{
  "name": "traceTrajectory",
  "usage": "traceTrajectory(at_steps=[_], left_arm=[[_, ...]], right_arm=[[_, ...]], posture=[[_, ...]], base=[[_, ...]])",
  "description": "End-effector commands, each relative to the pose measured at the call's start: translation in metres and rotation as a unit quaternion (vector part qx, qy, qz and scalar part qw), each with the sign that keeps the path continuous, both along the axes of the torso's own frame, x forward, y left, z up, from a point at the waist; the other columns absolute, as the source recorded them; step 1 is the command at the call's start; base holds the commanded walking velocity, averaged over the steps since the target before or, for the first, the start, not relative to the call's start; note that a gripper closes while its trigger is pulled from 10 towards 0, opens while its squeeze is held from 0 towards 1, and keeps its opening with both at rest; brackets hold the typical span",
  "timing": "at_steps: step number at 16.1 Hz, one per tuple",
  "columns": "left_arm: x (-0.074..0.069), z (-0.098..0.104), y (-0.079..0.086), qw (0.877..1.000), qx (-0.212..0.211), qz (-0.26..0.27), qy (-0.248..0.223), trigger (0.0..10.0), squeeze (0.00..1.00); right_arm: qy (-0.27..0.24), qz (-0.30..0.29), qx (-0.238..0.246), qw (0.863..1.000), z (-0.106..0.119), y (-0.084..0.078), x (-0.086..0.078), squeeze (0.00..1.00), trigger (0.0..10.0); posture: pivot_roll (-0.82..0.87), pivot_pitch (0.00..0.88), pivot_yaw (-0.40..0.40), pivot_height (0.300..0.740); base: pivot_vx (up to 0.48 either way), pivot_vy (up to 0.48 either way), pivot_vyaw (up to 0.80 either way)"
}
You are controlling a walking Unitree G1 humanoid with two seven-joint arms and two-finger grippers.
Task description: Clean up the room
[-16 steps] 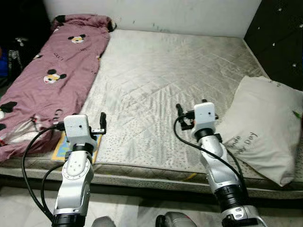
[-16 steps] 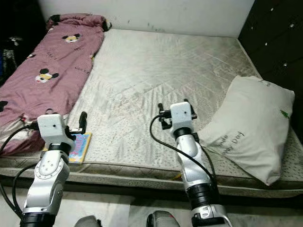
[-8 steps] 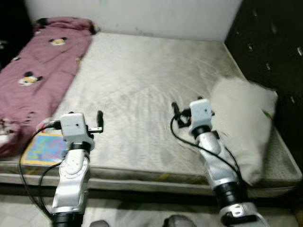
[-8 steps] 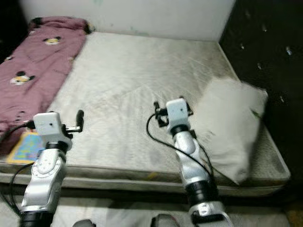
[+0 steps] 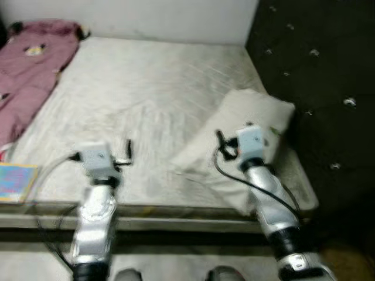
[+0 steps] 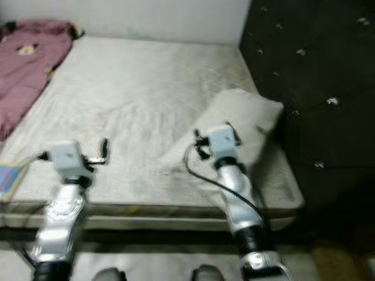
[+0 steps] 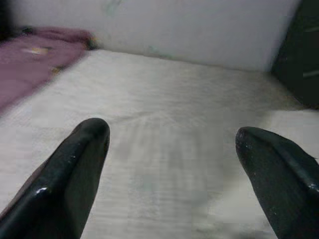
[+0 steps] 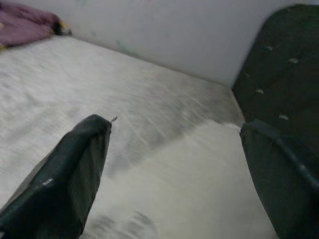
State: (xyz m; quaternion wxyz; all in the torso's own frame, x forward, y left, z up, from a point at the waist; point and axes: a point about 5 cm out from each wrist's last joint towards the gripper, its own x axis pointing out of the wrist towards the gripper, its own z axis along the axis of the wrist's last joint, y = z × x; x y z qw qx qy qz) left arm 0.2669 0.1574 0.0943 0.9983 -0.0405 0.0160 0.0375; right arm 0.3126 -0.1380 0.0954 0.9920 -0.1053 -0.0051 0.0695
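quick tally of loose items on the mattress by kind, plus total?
Pillow: 1, white, by the dark headboard
Blanket: 1, pink, along the far left side of the mattress
Book: 1, colourful, at the near left edge
Total: 3

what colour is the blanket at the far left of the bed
Pink-maroon with cartoon mouse prints; the blanket shows best in the left eye view.

A bare grey mattress (image 5: 146, 88) meets a white wall (image 5: 146, 17) at the far side and a dark tufted headboard (image 5: 316, 88) alongside.
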Motion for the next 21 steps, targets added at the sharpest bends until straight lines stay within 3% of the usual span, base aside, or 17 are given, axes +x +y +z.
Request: traceTrajectory(at_steps=[1, 9, 21], left_arm=[[0.0017, 0.0046, 0.0086, 1.0, -0.001, 0.009, -0.012, 10.0, 0.0], [0.0039, 0.0072, 0.0061, 1.0, -0.004, -0.004, -0.021, 10.0, 0.0], [0.0049, 0.005, 0.0046, 1.0, -0.008, -0.008, -0.015, 10.0, 0.0]], right_arm=[[-0.009, 0.007, 0.008, 1.0, 0.0064, 0.0049, 0.0033, 0.0, 10.0], [-0.008, 0.006, 0.012, 1.0, 0.0072, 0.004, 0.0049, 0.0, 10.0], [-0.008, 0.012, 0.011, 1.0, 0.0075, 0.0049, 0.0061, 0.0, 10.0]], posture=[[-0.07, 0.0, -0.03, 0.74], [-0.07, 0.0, -0.029, 0.74], [-0.07, 0.0, -0.03, 0.74]], base=[[0.0, 0.0, 0.0], [0.0, 0.0, -0.12], [0.269, 0.0, 0.0]])
